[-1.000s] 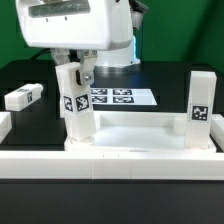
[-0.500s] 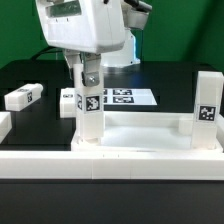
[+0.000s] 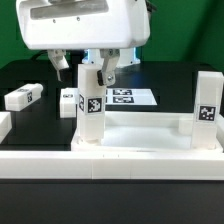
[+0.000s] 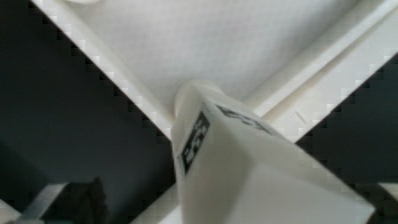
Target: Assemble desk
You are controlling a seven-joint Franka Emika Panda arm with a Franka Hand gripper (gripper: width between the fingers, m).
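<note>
White plastic parts sit on a black surface [image 3: 30, 75]. The desk top [image 3: 140, 140] lies flat near the front, its tray side up. The hand [image 3: 93, 70] hangs over the corner on the exterior view's left, where a leg [image 3: 90, 110] stands upright in its socket. The fingers are spread wider than the leg's top and do not appear to clamp it, so I judge the hand open. The wrist view looks straight down that leg [image 4: 231, 150] into the tray [image 4: 196, 60].

The step in hand looks like letting go of a leg just planted. I cannot tell whether it is fully seated. The next move calls for a straight lift clear of the leg without nudging it, then a reach to a loose leg, which must be turned upright.

Count:
- One desk top.
- Four legs, it seems:
  - Two standing, this one and a second leg [image 3: 204, 105] at the exterior view's right.
  - One lying leg [image 3: 22, 97] at far left.
  - One partly hidden piece [image 3: 68, 97] behind, probably another leg.
- One marker board [image 3: 130, 97].
- One hand.
</note>
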